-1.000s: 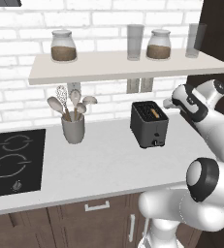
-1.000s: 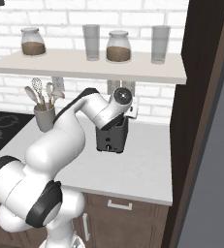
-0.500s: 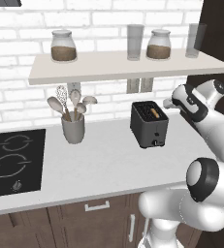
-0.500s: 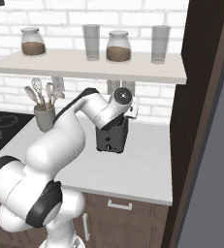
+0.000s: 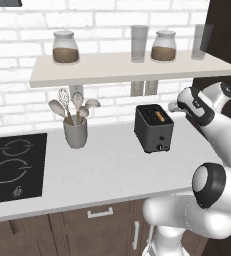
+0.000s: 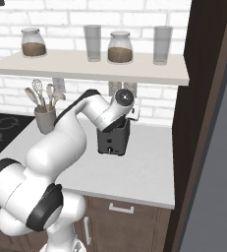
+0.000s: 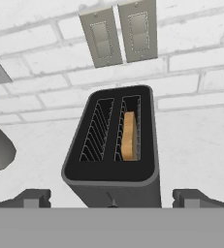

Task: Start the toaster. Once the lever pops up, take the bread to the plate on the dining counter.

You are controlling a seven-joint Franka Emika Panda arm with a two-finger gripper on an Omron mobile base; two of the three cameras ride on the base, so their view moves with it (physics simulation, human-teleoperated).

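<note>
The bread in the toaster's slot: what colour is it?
Golden-brown. The bread shows best in the hand view, standing in one slot of the dark grey toaster.

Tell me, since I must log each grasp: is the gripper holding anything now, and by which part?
Nothing is held. The gripper is open above the toaster, and the bread sits in a slot.

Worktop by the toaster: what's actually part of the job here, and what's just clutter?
Job:
- toaster
- bread, sitting in one toaster slot
- gripper, open, over the toaster's front end

Clutter:
- utensil cup with whisk and spoons
- two jars and two glasses on the shelf
- stovetop
- wall plates behind the toaster
</note>
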